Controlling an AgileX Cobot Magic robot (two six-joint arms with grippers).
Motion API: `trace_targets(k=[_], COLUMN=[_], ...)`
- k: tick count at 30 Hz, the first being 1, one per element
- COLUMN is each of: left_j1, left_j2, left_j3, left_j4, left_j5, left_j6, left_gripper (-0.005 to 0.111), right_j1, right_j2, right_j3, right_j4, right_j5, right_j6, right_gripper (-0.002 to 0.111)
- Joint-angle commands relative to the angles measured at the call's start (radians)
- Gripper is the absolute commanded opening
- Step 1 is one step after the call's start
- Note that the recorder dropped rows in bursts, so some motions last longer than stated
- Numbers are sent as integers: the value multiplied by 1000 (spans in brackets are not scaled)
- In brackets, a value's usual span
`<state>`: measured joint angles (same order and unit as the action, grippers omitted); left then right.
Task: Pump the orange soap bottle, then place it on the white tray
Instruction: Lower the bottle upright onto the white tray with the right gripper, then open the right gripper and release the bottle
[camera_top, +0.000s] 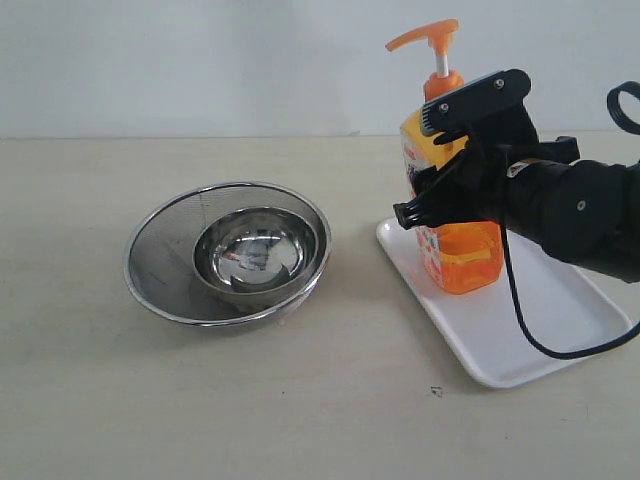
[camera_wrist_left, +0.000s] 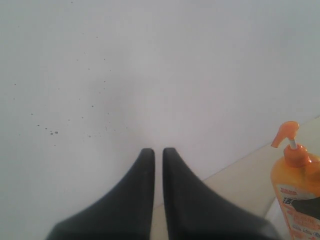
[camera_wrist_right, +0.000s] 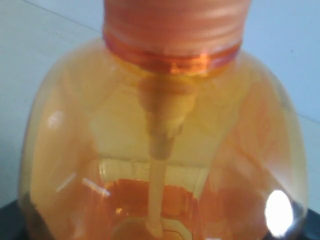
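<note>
The orange soap bottle (camera_top: 465, 255) stands upright over the far left end of the white tray (camera_top: 560, 320); I cannot tell whether its base touches the tray. Its orange pump head (camera_top: 425, 38) is raised on the white stem. My right gripper (camera_top: 440, 170) comes in from the right and is shut on the bottle's body, just below the shoulder. In the right wrist view the bottle (camera_wrist_right: 165, 125) fills the frame. My left gripper (camera_wrist_left: 158, 152) is out of the exterior view; its fingers are shut on nothing and face a blank wall, with the bottle (camera_wrist_left: 297, 190) far off to one side.
A steel mesh bowl (camera_top: 160, 250) with a smaller steel bowl (camera_top: 255, 255) nested inside sits on the table left of the tray. A black cable (camera_top: 520, 310) hangs from the right arm over the tray. A small dark speck (camera_top: 436, 391) lies near the tray's front corner.
</note>
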<state>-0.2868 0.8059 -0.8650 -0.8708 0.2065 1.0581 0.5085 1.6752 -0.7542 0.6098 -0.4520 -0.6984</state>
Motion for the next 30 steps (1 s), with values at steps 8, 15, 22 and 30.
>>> trace_targets(k=[8, 15, 22, 30], left_j1=[-3, -3, -3, -3], left_j2=[-12, -12, -12, -12], left_j3=[3, 3, 3, 3], left_j4=[-6, -6, -6, -6], left_j5=[3, 0, 0, -2], left_j6=[-9, -9, -9, -9], left_gripper=[5, 5, 5, 5], right_j1=[1, 1, 1, 1], right_j2=[-1, -1, -1, -11], right_j3=[4, 4, 4, 4], right_j4=[5, 7, 7, 9], right_j5=[58, 58, 59, 58], right_j6=[-25, -25, -51, -51], right_gripper=[49, 74, 78, 79])
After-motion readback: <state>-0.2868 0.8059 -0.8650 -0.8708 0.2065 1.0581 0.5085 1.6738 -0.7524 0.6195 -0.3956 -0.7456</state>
